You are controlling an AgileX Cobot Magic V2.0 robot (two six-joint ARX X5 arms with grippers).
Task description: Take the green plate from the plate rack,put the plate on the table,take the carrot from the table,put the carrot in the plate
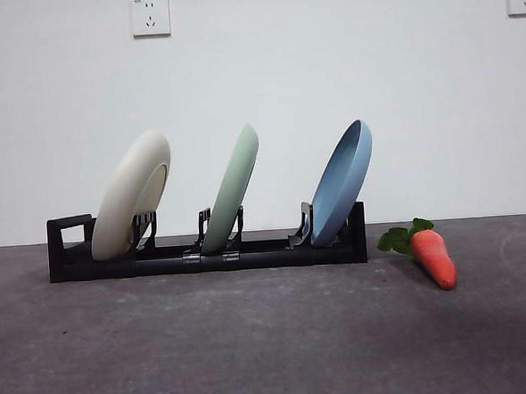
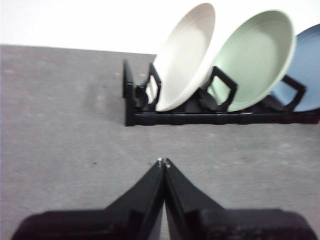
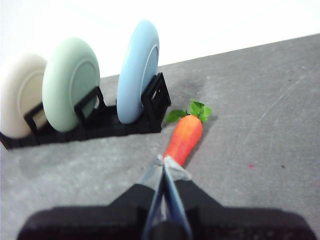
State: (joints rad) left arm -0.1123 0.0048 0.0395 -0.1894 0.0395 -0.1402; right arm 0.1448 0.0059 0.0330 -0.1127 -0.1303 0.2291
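The green plate (image 1: 233,189) stands tilted in the middle slot of the black plate rack (image 1: 204,254), between a cream plate (image 1: 132,195) and a blue plate (image 1: 342,182). The carrot (image 1: 432,256) lies on the table (image 1: 254,340) right of the rack, leaves toward the rack. No arm shows in the front view. My left gripper (image 2: 163,162) is shut and empty, hanging short of the rack's loop end, facing the cream plate. My right gripper (image 3: 164,159) is shut and empty, just short of the carrot's (image 3: 185,137) tip, with the blue plate beyond.
A white wall with two sockets (image 1: 150,16) stands behind the table. The cream plate (image 2: 186,55) partly overlaps the green one in the left wrist view. Bare table lies in front of the rack and around the carrot.
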